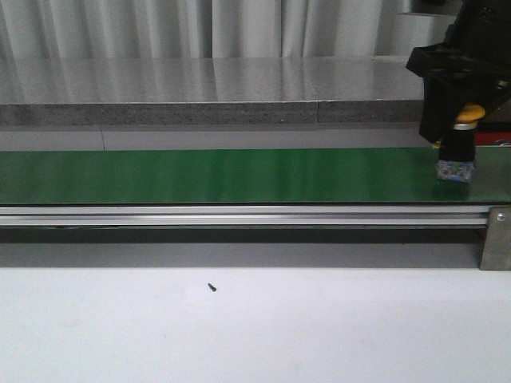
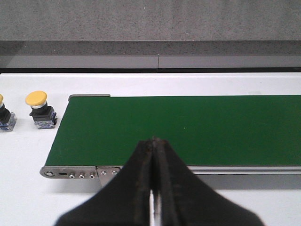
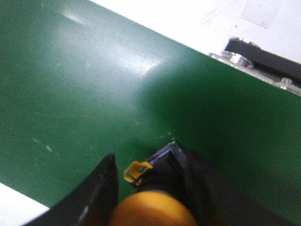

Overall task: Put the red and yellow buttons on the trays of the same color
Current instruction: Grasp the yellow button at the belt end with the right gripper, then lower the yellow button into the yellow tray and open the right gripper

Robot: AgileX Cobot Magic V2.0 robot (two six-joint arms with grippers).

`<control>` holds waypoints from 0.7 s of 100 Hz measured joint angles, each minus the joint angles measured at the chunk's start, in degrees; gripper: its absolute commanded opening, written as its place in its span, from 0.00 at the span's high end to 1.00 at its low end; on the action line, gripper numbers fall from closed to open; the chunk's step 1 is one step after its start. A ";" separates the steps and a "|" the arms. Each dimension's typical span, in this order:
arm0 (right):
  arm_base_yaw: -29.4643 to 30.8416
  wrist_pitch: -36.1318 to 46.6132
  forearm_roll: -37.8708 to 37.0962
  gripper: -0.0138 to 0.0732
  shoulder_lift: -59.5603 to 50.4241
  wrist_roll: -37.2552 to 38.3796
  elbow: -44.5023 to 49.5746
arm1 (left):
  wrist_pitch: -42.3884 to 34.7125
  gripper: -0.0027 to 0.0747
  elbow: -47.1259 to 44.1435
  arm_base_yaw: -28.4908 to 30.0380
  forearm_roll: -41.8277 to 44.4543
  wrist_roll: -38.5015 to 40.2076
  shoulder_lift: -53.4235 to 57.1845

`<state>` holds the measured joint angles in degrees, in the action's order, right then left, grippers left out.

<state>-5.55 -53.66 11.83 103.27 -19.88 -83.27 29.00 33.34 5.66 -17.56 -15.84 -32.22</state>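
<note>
The right gripper is closed on a yellow button, holding it by its top. The button stands upright, and its clear base looks like it touches the far right end of the green conveyor belt, though that is hard to tell. The left gripper has its jaws pressed shut on nothing. Only the left wrist view shows two more yellow buttons waiting on the white table beside the belt end. Part of a red tray shows at the right edge of the front view, behind the belt.

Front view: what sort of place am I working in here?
Probably a lab or factory test bench: a green conveyor belt on an aluminium rail, a white table, and the right gripper holding a yellow button over the belt.
</note>
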 measured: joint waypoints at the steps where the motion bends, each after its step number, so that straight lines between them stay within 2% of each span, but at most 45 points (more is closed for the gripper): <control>1: 0.00 -0.12 -0.09 0.67 0.00 0.04 0.00 | 0.00 0.99 0.00 0.00 0.00 0.00 0.00; 11: 0.00 -0.85 -1.41 0.76 0.00 0.13 0.00 | 0.00 0.99 0.00 0.00 0.00 0.00 0.00; 41: 3.21 -5.80 -1.31 0.75 -1.88 0.26 0.00 | 0.10 0.99 0.00 0.00 0.00 0.00 0.00; 70: 12.73 -12.28 0.48 0.75 -12.65 0.26 0.51 | 0.20 0.99 0.00 0.00 0.00 0.00 0.00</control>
<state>7.18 -65.94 12.31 90.62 -19.62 -82.76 29.20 33.34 5.66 -17.56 -15.84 -32.22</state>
